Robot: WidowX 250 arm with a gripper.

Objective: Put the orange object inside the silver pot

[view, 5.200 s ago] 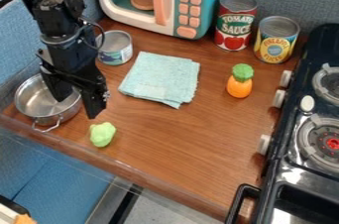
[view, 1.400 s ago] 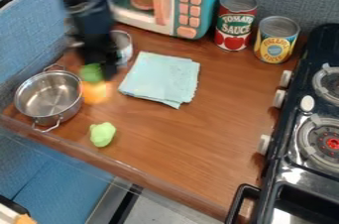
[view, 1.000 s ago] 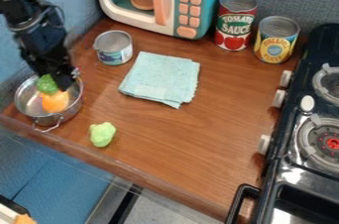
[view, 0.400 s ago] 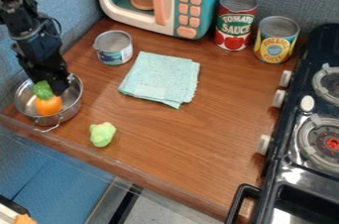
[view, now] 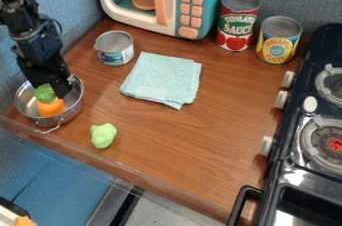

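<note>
hanging at the left over the silver pot [view: 73,106], a black gripper [view: 51,88]; how far open it is, or whether it grips anything, i cannot tell. the green-topped orange object [view: 51,107] is inside the pot.

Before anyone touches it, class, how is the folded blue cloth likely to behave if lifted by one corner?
The folded cloth would probably hang floppy, as its edges look soft and uneven. It may unfold, since its layers show offset at the lower corner. Lying flat on the wooden counter, it seems unlikely to roll.
</note>
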